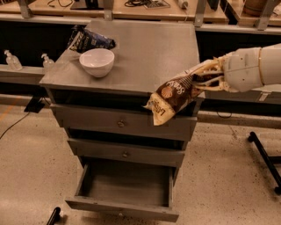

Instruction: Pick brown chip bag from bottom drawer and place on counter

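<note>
My gripper (199, 79) reaches in from the right and is shut on the upper end of the brown chip bag (172, 98). The bag is dark brown with cream ends and a round logo. It hangs tilted down to the left, over the front right edge of the counter (149, 52), at about the level of the counter top. The bottom drawer (125, 186) is pulled open below and its grey inside shows nothing in it.
A white bowl (97, 62) and a dark blue-black bag (89, 40) sit on the counter's left side. Two shallower knobbed drawers (120, 124) are above the open one. A wooden bench (131, 5) runs behind. A black stand leg (263, 154) lies on the floor at right.
</note>
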